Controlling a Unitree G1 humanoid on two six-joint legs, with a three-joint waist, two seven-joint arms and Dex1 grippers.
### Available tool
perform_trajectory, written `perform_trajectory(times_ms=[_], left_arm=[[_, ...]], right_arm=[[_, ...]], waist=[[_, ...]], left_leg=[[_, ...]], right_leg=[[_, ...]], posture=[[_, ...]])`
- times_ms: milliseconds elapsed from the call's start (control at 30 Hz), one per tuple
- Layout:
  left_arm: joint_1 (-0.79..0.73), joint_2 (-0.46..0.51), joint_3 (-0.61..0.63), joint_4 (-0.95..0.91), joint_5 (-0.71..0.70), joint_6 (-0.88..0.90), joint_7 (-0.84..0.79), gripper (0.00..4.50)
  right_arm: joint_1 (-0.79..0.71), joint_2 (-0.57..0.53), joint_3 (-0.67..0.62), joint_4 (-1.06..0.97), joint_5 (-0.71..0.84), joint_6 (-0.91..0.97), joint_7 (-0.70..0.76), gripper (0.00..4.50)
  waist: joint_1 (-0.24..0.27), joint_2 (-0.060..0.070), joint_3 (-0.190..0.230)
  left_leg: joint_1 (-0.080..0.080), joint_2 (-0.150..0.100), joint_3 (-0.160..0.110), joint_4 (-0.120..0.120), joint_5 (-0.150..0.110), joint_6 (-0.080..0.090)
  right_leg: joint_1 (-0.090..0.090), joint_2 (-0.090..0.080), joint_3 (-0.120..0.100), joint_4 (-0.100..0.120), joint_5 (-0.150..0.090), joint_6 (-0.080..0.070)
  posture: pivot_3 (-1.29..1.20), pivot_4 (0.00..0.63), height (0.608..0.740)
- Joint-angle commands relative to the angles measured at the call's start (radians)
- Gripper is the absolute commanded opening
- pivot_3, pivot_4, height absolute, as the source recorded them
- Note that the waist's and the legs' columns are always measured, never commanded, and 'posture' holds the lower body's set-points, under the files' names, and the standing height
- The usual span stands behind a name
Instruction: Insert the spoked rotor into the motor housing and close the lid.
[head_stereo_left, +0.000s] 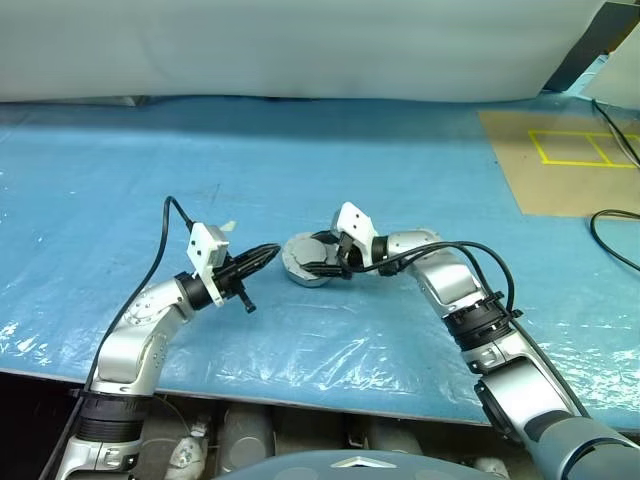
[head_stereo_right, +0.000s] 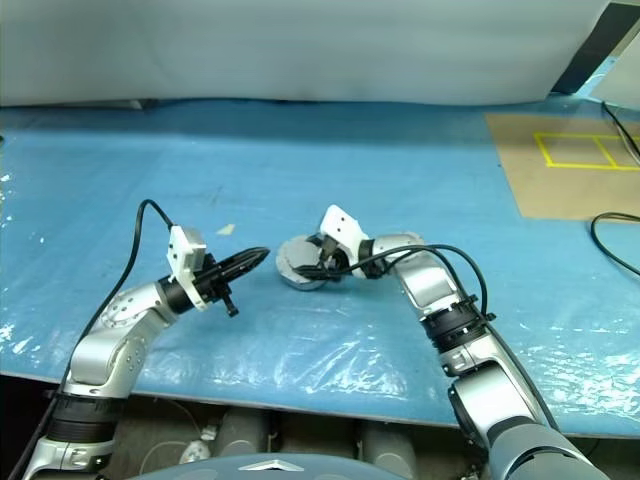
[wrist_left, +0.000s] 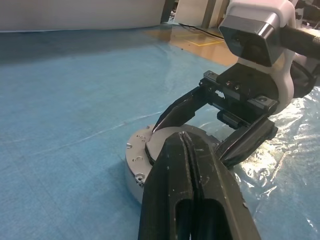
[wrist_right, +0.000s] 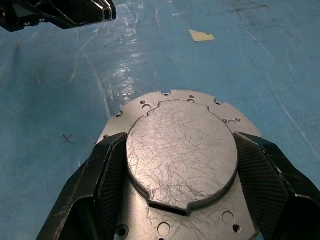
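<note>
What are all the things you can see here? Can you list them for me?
Motor housing: one, silver-grey metal, round, on the blue table in front of the robot.
Lid: one, scratched silver disc, lying on top of the housing, between the right gripper's two fingers.
Blue table cover: one, blue, over the whole table, with clear plastic film along the near edge.
Paper scrap: one, pale yellow, on the blue cover beyond the housing.
Brown board: one, tan with yellow lines, far right of the table.
Black cable: one, lying at the right edge.
Left gripper: black, shut, empty, pointing at the housing.
Right gripper: black, fingers either side of the lid.
</note>
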Motion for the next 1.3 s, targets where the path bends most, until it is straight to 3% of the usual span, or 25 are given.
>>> perform_trajectory(times_ms=[33, 367, 633, 1000, 1300], left_arm=[[-0.014, 0.0, -0.001, -0.024, -0.004, -0.008, 0.006, 0.0], [-0.069, -0.019, -0.049, 0.006, 0.009, 0.016, 0.021, 0.0], [-0.088, -0.04, -0.073, 0.026, 0.019, 0.015, 0.029, 0.0], [-0.182, 0.002, -0.165, 0.204, 0.163, 0.052, 0.025, 0.0], [-0.227, -0.027, -0.219, 0.297, 0.239, 0.006, 0.016, 0.0]], right_arm=[[0.014, -0.006, 0.024, 0.044, -0.042, -0.033, -0.001, 2.96], [0.02, -0.027, 0.023, 0.09, -0.047, -0.053, 0.047, 2.96], [0.037, -0.019, 0.031, 0.097, -0.082, -0.055, -0.007, 2.96], [0.042, -0.041, 0.021, 0.081, -0.069, 0.013, -0.002, 2.96], [0.04, -0.032, 0.006, 0.052, -0.055, 0.039, 0.004, 2.96]], waist=[[0.0, 0.0, 0.0], [0.001, 0.0, 0.0], [0.001, 0.0, 0.0], [0.003, 0.001, -0.002], [0.01, 0.002, -0.003]], left_leg=[[0.0, 0.0, 0.0, 0.0, 0.0, 0.0], [0.011, 0.0, 0.0, 0.0, -0.001, 0.002], [0.011, 0.0, 0.0, -0.001, -0.001, 0.002], [0.017, -0.001, -0.001, -0.002, -0.002, 0.003], [0.016, -0.002, -0.001, -0.003, -0.002, 0.003]], right_leg=[[0.0, 0.0, 0.0, 0.0, 0.0, 0.0], [0.011, 0.0, 0.001, -0.001, 0.0, 0.0], [0.012, 0.0, 0.001, -0.002, 0.0, 0.0], [0.016, -0.001, 0.002, -0.002, 0.0, 0.0], [0.016, -0.003, 0.002, -0.005, 0.0, 0.0]], posture=[[0.0, 0.15, 0.74], [0.0, 0.15, 0.74], [0.0, 0.15, 0.74], [0.0, 0.15, 0.74], [0.0, 0.15, 0.74]])
